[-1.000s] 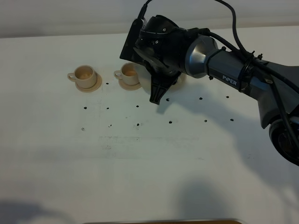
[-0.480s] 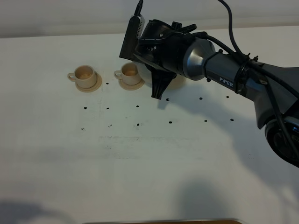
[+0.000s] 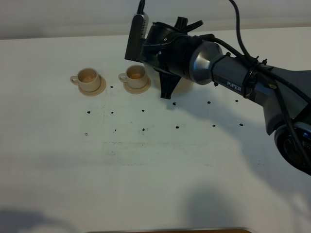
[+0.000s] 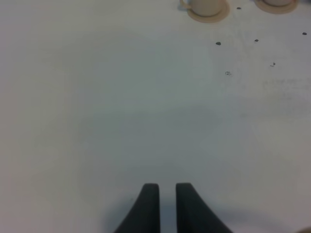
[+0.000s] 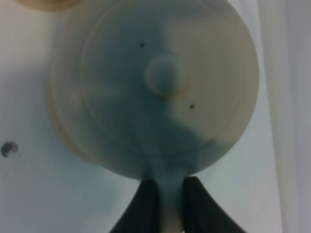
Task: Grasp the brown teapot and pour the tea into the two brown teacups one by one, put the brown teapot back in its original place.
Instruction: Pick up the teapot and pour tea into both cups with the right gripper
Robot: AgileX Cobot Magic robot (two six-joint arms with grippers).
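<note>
The brown teapot [image 5: 160, 92] fills the right wrist view from above, with its lid knob [image 5: 164, 75] in the middle. My right gripper [image 5: 169, 189] is shut on its loop handle. In the high view the right gripper [image 3: 167, 92] and arm hide most of the pot [image 3: 182, 86]. A tan rim [image 5: 59, 133] shows under the pot's side, seemingly the wide saucer. The two brown teacups [image 3: 89, 76] [image 3: 135, 73] stand on their saucers to the left of the pot. My left gripper [image 4: 166, 194] is shut and empty over bare table.
The white table [image 3: 146, 170] carries small dark marks [image 3: 143, 130]. The left wrist view shows one cup [image 4: 206, 6] and the edge of the other saucer [image 4: 278, 5] far off. A wooden edge [image 3: 170, 230] lies at the table's front.
My right gripper has moved a little towards the back with the teapot, and its wrist has turned more upright. The cups have not moved.
</note>
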